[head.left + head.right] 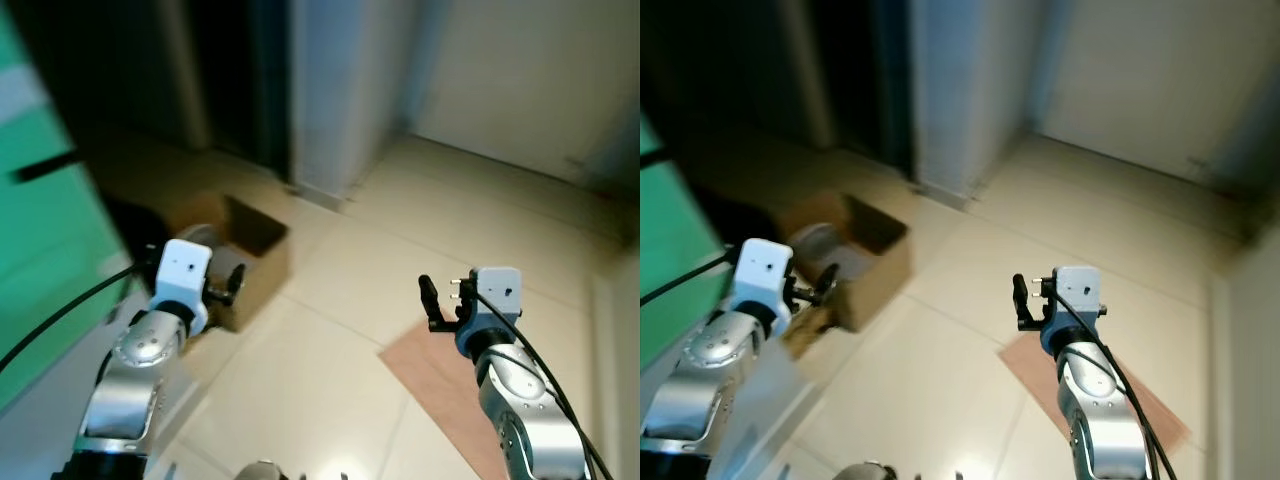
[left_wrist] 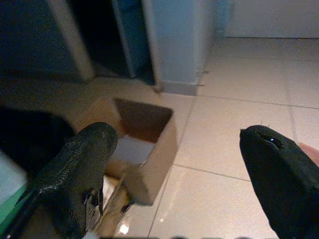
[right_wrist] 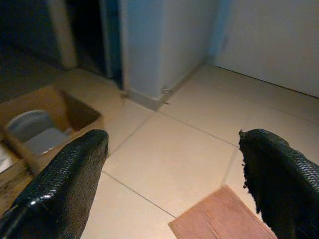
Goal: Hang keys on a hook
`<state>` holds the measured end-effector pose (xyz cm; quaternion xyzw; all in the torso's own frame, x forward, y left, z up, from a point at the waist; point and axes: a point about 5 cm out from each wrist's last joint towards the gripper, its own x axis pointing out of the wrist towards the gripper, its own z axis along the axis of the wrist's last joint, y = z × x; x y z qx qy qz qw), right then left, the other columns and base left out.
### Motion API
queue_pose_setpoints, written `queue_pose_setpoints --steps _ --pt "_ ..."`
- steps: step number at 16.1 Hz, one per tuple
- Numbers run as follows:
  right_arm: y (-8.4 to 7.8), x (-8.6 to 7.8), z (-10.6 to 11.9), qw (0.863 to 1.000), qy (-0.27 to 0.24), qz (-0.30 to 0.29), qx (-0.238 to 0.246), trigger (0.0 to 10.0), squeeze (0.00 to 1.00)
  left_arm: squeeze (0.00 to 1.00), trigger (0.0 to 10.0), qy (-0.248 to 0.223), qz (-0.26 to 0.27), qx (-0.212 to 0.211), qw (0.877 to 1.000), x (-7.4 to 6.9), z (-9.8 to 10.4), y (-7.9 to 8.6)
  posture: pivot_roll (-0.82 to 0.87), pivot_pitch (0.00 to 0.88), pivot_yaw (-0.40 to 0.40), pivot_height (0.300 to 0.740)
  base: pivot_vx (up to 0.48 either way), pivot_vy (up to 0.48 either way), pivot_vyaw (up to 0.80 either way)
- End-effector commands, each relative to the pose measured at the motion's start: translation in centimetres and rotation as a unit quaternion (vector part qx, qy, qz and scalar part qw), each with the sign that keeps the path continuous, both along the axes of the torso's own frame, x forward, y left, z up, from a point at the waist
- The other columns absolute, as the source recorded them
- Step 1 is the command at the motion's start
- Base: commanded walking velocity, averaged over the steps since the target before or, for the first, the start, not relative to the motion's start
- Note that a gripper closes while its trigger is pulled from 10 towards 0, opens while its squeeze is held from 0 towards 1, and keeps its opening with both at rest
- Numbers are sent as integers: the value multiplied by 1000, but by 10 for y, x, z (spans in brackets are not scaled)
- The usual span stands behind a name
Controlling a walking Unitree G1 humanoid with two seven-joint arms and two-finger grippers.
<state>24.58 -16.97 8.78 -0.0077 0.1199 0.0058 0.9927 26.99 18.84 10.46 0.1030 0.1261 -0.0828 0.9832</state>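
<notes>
Ahead on the left of the tiled floor (image 1: pixel 330 350), an open cardboard box (image 1: pixel 255 262), with a round container (image 3: pixel 27 124) inside it. Behind the box, a dark doorway (image 1: pixel 240 80); right of that, a wall corner (image 1: pixel 345 90). On the right, near the robot, a flat mat (image 1: pixel 440 375) on the tiles. At far left, a panel (image 1: pixel 45 250) beside the box.
</notes>
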Motion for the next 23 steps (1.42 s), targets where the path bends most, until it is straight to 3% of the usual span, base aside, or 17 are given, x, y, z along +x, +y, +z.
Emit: queue_pose_setpoints --steps 1,8,16,18,20,21,23 --pt "-4 1 2 1000 -5 -3 -10 10000 1000 1000 10000 2 -6 5 1000 -1 1 -5 -50 0 -37 740 0 0 800" --pt "-5 1 0 1000 -4 -16 14 10000 1000 1000 10000 -3 -20 27 999 0 2 -12 -53 0 -21 740 0 0 800" --pt "-2 1 0 999 0 -22 40 10000 1000 1000 10000 34 -13 -12 999 0 2 -11 -54 0 -11 740 0 0 800" --pt "-2 2 1 999 -1 -25 36 10000 1000 1000 10000 25 -9 -14 1000 2 3 -12 -54 0 -12 740 0 0 800" --pt "-4 3 1 999 -6 -31 31 10000 1000 1000 10000 4 -15 16 1000 2 5 -13 -52 0 -14 740 0 0 800" --pt "-8 2 -1 999 -9 -42 11 10000 1000 1000 10000 -19 1 20 1000 2 8 -12 -49 0 -16 740 0 0 800" --pt "-12 3 -1 998 -16 -61 7 10000 1000 1000 10000 -16 19 12 1000 2 7 -8 -48 0 -15 740 0 0 800"
